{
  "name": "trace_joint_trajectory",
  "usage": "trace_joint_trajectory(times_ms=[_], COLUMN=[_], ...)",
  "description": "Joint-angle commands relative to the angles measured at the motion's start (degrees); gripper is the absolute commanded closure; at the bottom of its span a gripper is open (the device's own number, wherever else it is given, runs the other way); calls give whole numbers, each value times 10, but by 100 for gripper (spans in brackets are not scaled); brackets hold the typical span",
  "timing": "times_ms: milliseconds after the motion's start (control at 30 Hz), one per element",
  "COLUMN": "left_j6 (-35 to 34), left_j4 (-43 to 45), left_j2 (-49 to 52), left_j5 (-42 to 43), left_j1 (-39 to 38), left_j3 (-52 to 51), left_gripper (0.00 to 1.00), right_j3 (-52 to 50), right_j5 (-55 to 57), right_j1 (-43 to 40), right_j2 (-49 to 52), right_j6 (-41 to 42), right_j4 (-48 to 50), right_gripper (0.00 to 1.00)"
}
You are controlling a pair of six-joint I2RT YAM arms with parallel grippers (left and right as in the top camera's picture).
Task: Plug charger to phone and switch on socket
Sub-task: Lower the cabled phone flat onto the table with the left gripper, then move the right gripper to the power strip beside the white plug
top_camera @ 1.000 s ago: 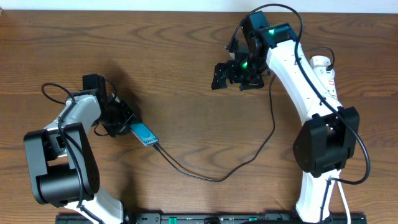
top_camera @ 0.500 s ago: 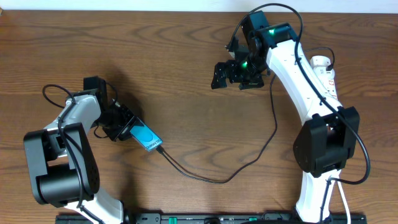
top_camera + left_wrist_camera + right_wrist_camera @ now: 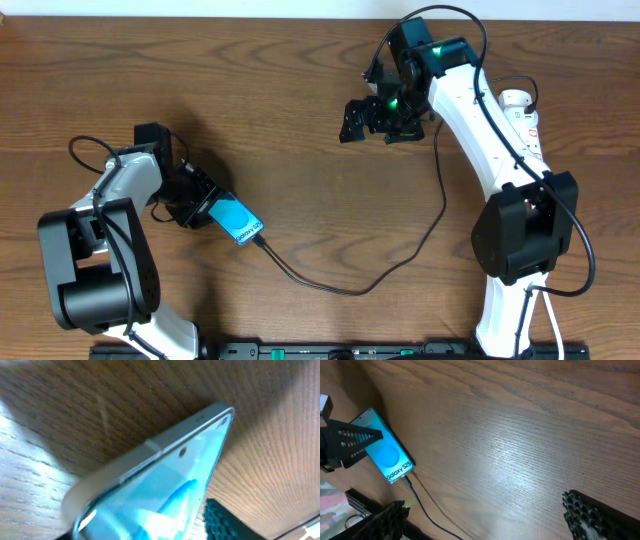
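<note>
One loop of the charger (image 3: 350, 290) sags nearest the arm bases, its tip meeting the phone (image 3: 238, 222) on the tabletop (image 3: 280, 120). The left gripper (image 3: 205, 208) straddles the phone's other end (clamped or merely flanking, it cannot be told). Farther off, the right gripper (image 3: 372, 124) hangs wide and empty; the socket (image 3: 522, 115) lies partly under that arm. Likely risk: a finger dragging the phone unseats the tip, or the right arm snags the charger.

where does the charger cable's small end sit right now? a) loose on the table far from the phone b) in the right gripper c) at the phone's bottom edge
c, the cable runs straight into the bottom edge of the phone.
</note>
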Motion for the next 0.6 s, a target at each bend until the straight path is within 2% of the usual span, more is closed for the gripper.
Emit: trace_joint_trajectory(times_ms=[0, 267, 467, 567], left_j6=[-1, -1, -1, -1], left_j4=[-6, -10, -12, -17], left_j2=[-2, -2, -2, -2], left_j5=[-16, -16, -16, -16], left_j1=[-1, -1, -1, -1], left_j3=[-2, -2, -2, -2], left_gripper=[39, 26, 8, 7], right_j3=[7, 7, 7, 7], right_j5=[0, 0, 0, 0], right_j1=[3, 3, 3, 3], right_j2=[-10, -10, -10, -10], right_j6=[-9, -9, -9, -9], right_j4=[0, 0, 0, 0], right_gripper=[1, 1, 1, 1])
